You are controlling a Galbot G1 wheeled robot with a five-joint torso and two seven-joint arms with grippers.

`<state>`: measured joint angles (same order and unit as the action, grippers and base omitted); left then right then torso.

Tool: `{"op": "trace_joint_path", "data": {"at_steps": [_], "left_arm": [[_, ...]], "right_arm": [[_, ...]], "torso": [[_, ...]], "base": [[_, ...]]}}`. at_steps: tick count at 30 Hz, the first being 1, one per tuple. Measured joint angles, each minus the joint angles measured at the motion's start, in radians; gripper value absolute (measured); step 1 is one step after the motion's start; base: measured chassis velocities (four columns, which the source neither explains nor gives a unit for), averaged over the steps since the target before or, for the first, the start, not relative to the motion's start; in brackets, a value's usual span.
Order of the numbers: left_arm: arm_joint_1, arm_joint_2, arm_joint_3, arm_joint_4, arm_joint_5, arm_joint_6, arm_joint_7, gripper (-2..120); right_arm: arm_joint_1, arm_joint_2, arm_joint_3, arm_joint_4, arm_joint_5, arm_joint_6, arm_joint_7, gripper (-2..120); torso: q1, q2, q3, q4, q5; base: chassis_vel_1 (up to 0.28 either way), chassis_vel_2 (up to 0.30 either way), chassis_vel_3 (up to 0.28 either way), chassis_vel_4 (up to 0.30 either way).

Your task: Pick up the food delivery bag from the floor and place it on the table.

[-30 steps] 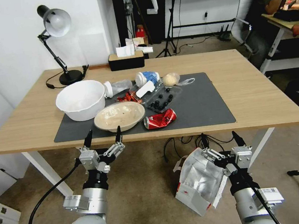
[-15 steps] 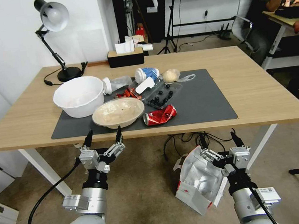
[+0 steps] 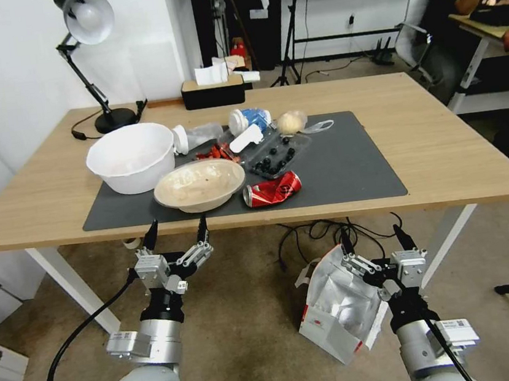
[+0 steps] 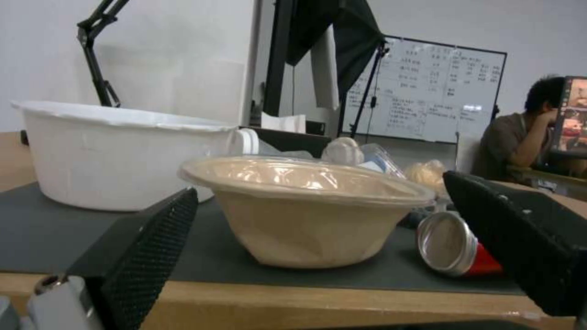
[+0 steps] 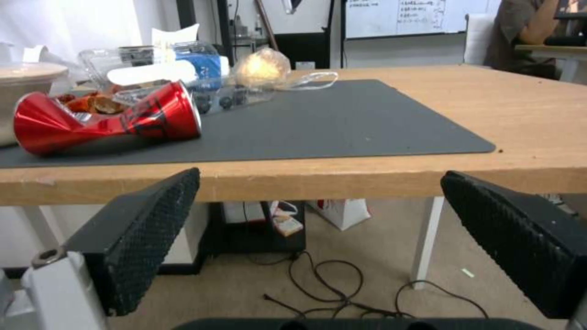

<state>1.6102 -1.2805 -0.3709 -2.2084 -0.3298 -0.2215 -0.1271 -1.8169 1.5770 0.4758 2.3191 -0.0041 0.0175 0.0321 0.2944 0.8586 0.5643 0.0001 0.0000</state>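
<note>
One boxy, foil-lined food delivery bag (image 3: 338,311) on carpet-like floor (image 3: 248,339).

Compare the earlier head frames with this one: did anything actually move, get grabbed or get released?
Only the camera shifted: the table sits slightly higher in view, so the robot moved. Nothing was grabbed or released. The food delivery bag lies on the floor, the right end effector open over it; the left end effector open below the table edge.
</note>
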Motion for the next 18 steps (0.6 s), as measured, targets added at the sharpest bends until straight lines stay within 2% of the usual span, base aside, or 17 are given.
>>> {"op": "trace_joint_path", "data": {"at_steps": [18], "left_arm": [[0.002, -0.002, 0.002, 0.001, 0.002, -0.001, 0.004, 100]], "right_arm": [[0.003, -0.003, 0.005, -0.007, -0.010, -0.001, 0.000, 100]], "torso": [[-0.033, -0.079, -0.046, -0.0001, -0.0001]], "base": [[0.000, 0.000, 0.000, 0.000]]}}
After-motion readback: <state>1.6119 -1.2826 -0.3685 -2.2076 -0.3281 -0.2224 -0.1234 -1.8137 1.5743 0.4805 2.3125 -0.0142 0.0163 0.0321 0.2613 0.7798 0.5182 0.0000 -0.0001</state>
